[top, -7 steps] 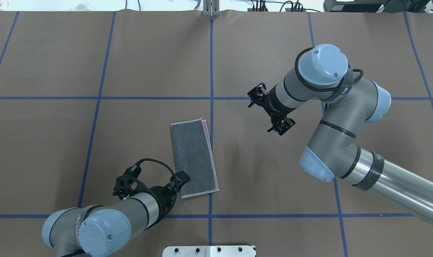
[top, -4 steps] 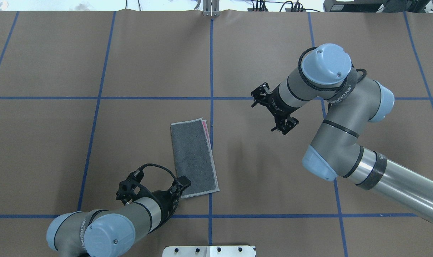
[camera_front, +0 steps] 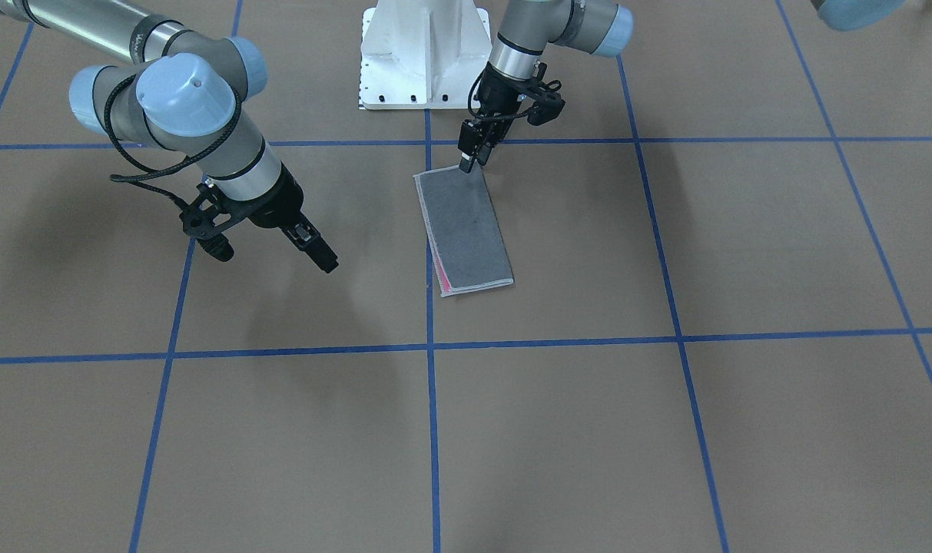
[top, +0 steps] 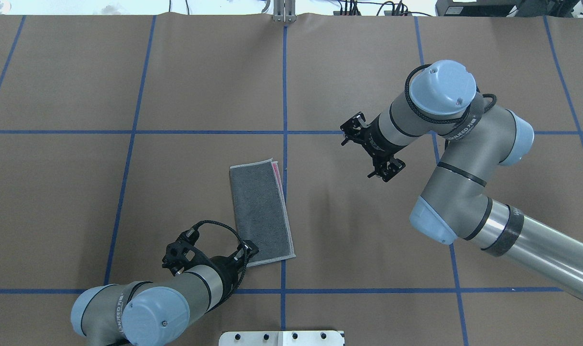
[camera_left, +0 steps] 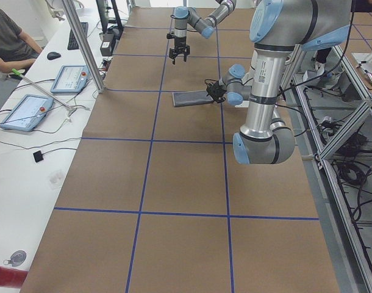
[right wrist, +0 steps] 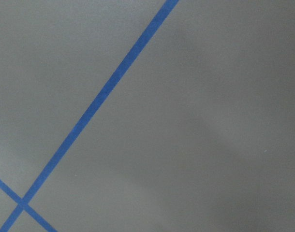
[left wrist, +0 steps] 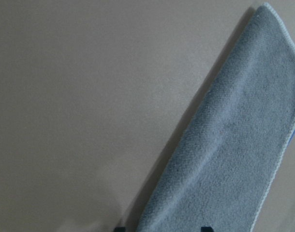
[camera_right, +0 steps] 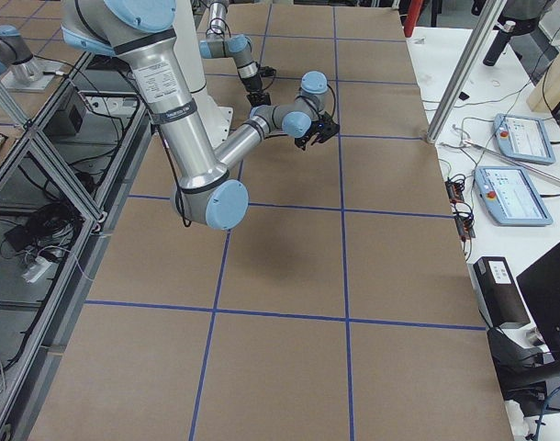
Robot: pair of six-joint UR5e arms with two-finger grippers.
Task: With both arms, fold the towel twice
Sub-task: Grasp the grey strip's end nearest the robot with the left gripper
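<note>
A wide table covered in brown paper carries a grid of blue tape lines, and plain paper stretches broadly away from the towel on every side.

The right arm, thick and silver-grey with pale blue joint caps, reaches in well off to the towel's right. The left arm bends low just beyond the towel's end nearest the robot. A white pedestal base stands past that same end.

The towel lies flat as a long narrow strip, dark grey face up. It has a light stitched border, and a thin pink sliver shows along its right long edge. That edge runs beside the central tape line, and the corner nearest the robot crosses the line.

The left gripper points down at the left corner of the towel's robot-side end. In the wrist view its two dark fingertips stand apart, unclenched, with the towel's end between them.

The right gripper hangs above bare paper, well apart from the towel's right long edge. It is spread wide open.
</note>
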